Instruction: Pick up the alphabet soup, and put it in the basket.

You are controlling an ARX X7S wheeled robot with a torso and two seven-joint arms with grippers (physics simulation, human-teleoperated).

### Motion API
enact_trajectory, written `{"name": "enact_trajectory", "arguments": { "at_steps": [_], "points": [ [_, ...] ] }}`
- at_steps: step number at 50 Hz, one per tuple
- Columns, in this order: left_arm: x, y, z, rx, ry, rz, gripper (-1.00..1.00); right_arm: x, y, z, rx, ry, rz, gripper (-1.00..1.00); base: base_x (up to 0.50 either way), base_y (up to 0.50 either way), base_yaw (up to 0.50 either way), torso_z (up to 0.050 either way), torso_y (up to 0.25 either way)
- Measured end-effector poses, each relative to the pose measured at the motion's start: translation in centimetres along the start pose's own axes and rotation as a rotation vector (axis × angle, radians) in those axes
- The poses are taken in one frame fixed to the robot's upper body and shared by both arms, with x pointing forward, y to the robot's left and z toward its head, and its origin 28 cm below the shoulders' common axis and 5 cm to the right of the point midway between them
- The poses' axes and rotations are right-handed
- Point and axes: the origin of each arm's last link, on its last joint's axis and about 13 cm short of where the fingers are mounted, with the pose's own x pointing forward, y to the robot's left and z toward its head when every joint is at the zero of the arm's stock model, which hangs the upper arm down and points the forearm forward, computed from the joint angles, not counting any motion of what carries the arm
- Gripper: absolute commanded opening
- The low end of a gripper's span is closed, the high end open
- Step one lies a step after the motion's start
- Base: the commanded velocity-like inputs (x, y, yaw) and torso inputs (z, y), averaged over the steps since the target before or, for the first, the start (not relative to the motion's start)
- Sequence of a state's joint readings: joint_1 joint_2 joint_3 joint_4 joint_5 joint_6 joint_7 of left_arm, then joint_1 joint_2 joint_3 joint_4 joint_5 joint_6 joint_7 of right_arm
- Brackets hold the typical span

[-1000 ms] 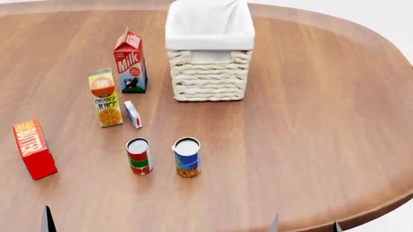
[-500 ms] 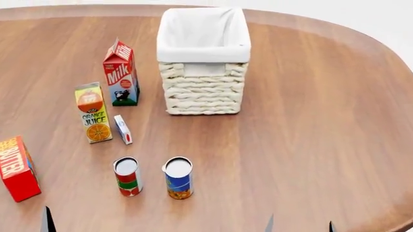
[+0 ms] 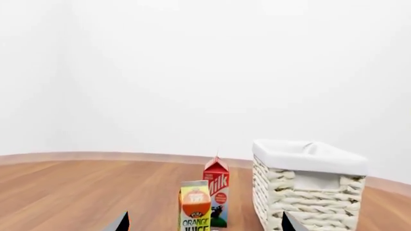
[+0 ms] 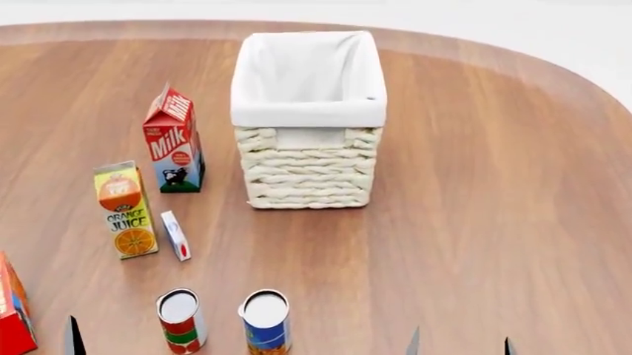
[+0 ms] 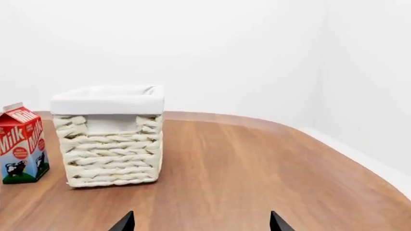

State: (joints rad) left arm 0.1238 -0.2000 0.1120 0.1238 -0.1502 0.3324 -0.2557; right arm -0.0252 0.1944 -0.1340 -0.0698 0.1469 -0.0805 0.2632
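The alphabet soup (image 4: 266,323) is seen upright on the desk (image 4: 493,192) at the near edge of the head view, just beside the red-and-green can (image 4: 180,322) and well in front of the basket (image 4: 307,120). Over the last second every item has slid down the head view while their spacing to each other is unchanged, so the view itself has been shifted, not the things. The soup is thereby brought close under the arms, which is judged to suit a coming grasp; nothing has been lifted yet.

The left tool (image 3: 204,224) and the right tool (image 5: 201,222) are each shown with fingertips set wide apart and nothing between them.

The soup is shown only by the head view; it is missed by both wrist views. The white lining inside the basket, with nothing in it, is also shown only from above. From the left wrist, the milk carton (image 3: 216,197) and orange juice carton (image 3: 194,207) are seen from the side, next to the basket. From the right wrist, the bare desk on the basket's far side from the cartons is shown.
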Motion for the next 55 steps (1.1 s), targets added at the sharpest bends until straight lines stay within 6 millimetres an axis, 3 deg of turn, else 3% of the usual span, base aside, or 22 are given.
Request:
{"name": "enact_trajectory", "arguments": {
  "at_steps": [29, 55],
  "points": [
    [0.01, 0.00, -0.04, 0.002, -0.003, 0.000, 1.00, 0.04, 0.00, -0.01, 0.002, 0.003, 0.000, 1.00, 0.27, 0.00, 0.00, 0.000, 0.000],
    [-0.01, -0.01, -0.08, 0.004, -0.003, -0.002, 1.00, 0.16, 0.03, -0.10, 0.005, 0.011, 0.002, 1.00, 0.14, -0.03, 0.00, 0.000, 0.000]
  ]
}}
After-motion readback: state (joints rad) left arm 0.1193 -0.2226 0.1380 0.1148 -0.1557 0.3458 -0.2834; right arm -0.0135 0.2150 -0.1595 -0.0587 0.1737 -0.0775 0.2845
